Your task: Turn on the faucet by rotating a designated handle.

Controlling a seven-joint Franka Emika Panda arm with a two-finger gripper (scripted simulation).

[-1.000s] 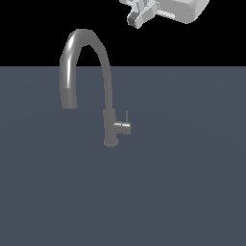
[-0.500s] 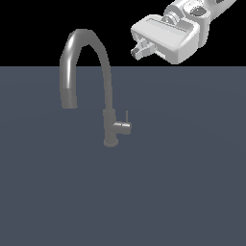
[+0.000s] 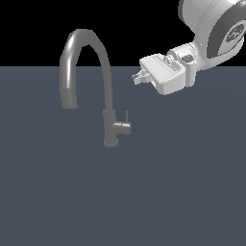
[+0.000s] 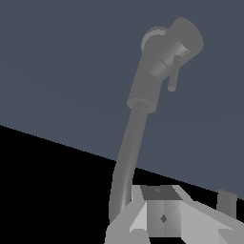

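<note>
Grey faucet [image 3: 108, 103] stands mid-surface, small handle [image 3: 124, 127] untouched; white gripper [image 3: 139, 76] hovers apart above it, holding nothing, openness unclear

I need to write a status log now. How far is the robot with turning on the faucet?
Done: nothing on the tall dark-grey gooseneck faucet looks changed; its thin pin lever points up. In hand: the approach. The white gripper hangs in the air, up and toward the exterior view's right of the short grey cylindrical handle, touching nothing. Whether the jaws are open cannot be told. Left: reach the handle and rotate it.
</note>
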